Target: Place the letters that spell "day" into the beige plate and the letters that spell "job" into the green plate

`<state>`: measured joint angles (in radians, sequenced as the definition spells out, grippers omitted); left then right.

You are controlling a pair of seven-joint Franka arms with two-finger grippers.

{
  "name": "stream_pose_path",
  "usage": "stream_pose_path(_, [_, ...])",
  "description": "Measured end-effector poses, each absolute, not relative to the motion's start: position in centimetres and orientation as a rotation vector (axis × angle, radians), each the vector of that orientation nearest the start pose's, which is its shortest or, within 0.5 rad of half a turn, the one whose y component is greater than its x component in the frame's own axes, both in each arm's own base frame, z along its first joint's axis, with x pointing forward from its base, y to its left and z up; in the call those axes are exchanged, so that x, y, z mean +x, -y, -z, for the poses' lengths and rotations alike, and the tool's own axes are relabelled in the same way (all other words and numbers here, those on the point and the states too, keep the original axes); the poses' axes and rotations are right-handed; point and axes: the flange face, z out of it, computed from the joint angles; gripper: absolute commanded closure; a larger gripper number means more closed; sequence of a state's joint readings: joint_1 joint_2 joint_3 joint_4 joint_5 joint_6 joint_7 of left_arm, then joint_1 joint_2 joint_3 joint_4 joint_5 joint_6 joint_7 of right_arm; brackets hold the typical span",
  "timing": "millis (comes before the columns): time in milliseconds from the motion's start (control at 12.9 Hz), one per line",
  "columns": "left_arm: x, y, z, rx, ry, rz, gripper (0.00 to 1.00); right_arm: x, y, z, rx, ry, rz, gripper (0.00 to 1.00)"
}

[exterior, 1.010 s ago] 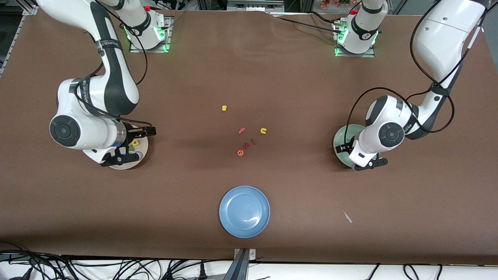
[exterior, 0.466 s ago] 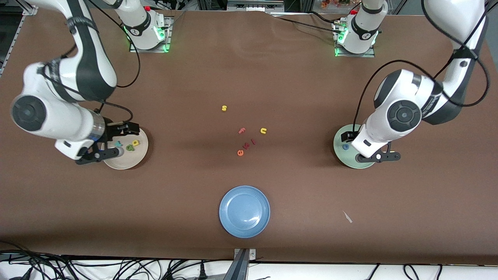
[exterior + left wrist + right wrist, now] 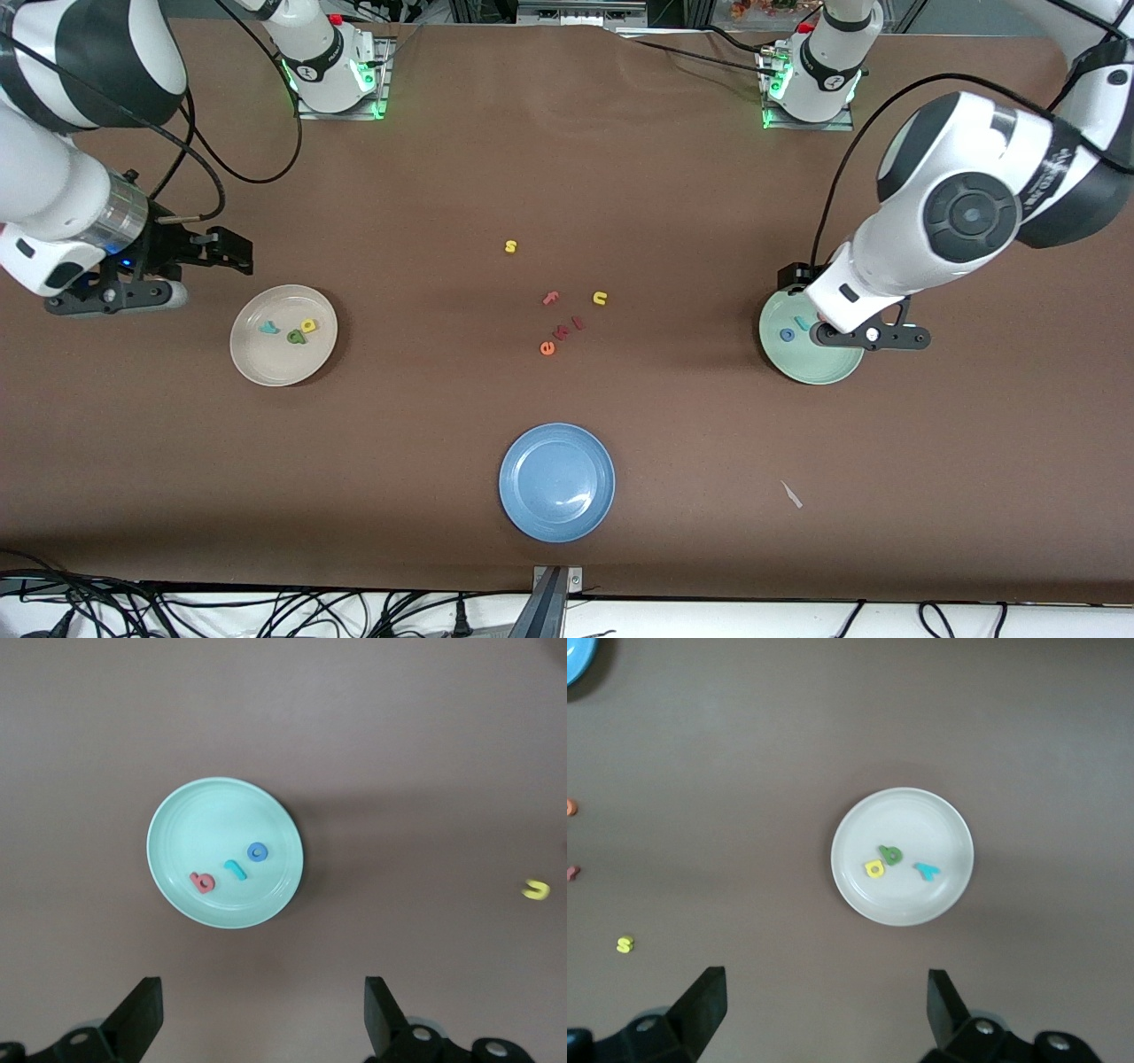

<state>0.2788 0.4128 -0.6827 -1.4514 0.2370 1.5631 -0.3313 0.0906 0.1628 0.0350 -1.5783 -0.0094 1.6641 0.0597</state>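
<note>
Front view: round cream-beige plate (image 3: 283, 335) toward the right arm's end holds yellow, olive-green and teal foam letters (image 3: 897, 860); pale mint-green plate (image 3: 225, 852) holds red, teal and blue foam letters (image 3: 230, 870). Left gripper (image 3: 261, 1014) and right gripper (image 3: 824, 1010) hang spread wide, empty.

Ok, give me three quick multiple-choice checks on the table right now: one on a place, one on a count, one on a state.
1. Where is the blue ring "o"?
A. in the green plate
B. in the blue plate
C. on the bare table

2. How many letters lie in the beige plate?
A. one
B. three
C. five

3. How do the jaws of the left gripper stand?
A. shut on a letter
B. shut, empty
C. open, empty

Answers:
1 A, it lies beside the teal stick and pinkish-red letter there.
2 B, yellow, olive-green and teal show in the right wrist view.
3 C, the left wrist view shows them spread wide with nothing between.
</note>
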Motion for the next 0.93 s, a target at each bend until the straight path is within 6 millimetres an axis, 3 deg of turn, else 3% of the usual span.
stream_pose_path(233, [62.5,13.7,-51.3,-3.155,-0.241,-0.262,0.0,58.3,-6.2,-56.2,-3.156,0.02,-0.126,0.0])
stream_pose_path(544, [60.6,12.2,-56.1,-3.132,-0.264,-0.174,0.0,57.1,-2.4,-58.4,-3.153,-0.068,-0.12,0.0])
stream_pose_path(699, [59.4,11.0,-57.0,-3.112,-0.272,-0.166,0.0,56.5,-0.5,-59.2,-3.14,-0.101,-0.124,0.0])
stream_pose_path(932, [58.2,7.4,-56.5,-3.117,-0.194,-0.143,0.0,56.1,-0.2,-59.8,-3.137,-0.105,-0.124,0.0])
